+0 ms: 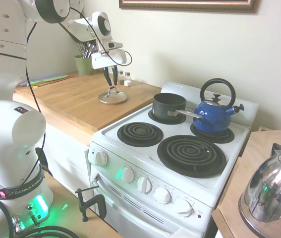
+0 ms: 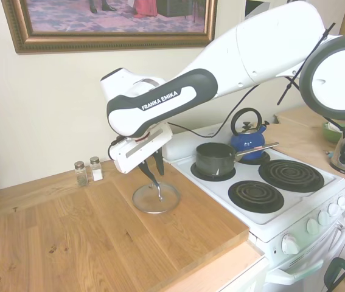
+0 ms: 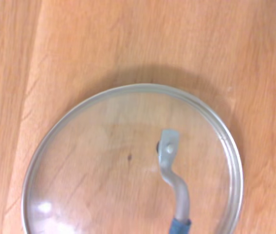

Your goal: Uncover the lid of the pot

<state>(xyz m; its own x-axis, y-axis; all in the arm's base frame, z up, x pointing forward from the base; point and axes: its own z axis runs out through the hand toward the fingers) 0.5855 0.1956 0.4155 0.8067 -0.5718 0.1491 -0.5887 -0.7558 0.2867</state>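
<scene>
The gripper (image 2: 154, 174) hangs just above the lid (image 2: 155, 198), its dark fingers spread and clear of the upright loop handle (image 2: 159, 190) directly beneath them. The glass lid lies flat on the wooden counter (image 2: 87, 237); in the wrist view its rim (image 3: 128, 89) is cut off at the frame's edge, and the handle (image 3: 169, 161) runs out of the picture. Past the gripper, on the white stove (image 1: 180, 163), the uncovered pot (image 1: 169, 106) sits on a back burner with the blue kettle (image 1: 213, 113) just beyond it. Behind the gripper, salt and pepper shakers (image 2: 87, 171) stand by the wall. A steel kettle (image 1: 271, 191), partly cropped, sits far off.
</scene>
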